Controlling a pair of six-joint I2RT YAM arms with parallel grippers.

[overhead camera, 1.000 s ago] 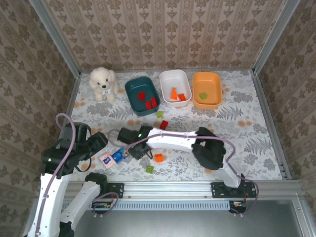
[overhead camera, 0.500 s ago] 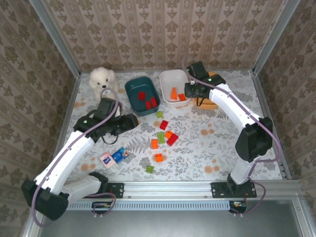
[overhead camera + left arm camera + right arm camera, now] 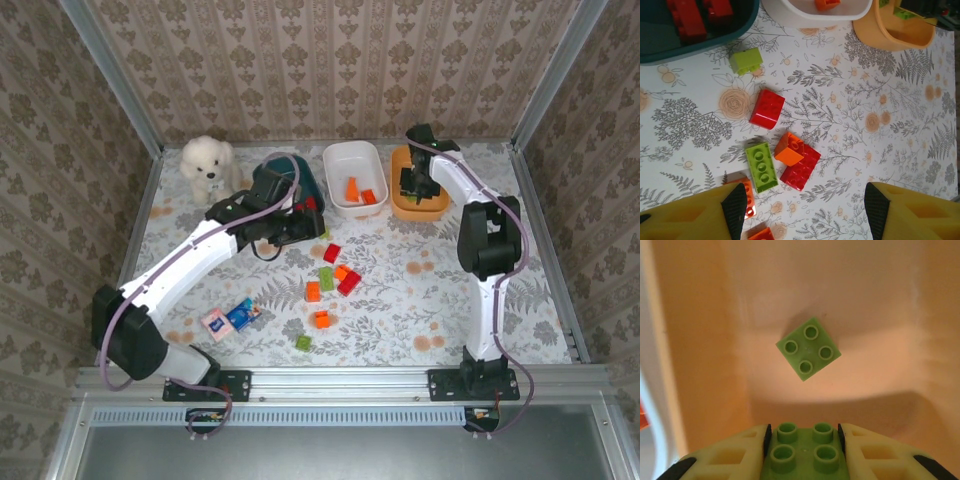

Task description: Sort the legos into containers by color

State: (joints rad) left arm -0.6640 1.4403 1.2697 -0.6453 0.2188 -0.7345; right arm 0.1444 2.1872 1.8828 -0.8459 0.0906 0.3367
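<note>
The right gripper [image 3: 804, 436] pinches a green lego [image 3: 804, 452], studs up, over the orange bin [image 3: 705, 340] at far right, where a second green lego [image 3: 808, 348] (square, turned cornerwise) lies. The left gripper [image 3: 805, 207] hangs open above the loose legos [image 3: 801, 169].

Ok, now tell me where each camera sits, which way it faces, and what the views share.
Top external: above and behind the bases, looking down on the table; left arm and right arm show.
Left wrist: over the table, facing down at the loose legos; the open left claw frames the bottom edge.
Right wrist: over the orange bin, facing down into it; the right claw clamps a green brick above a second green brick.
Shared: the orange bin is in all three; the loose legos are in top external and left wrist.
</note>
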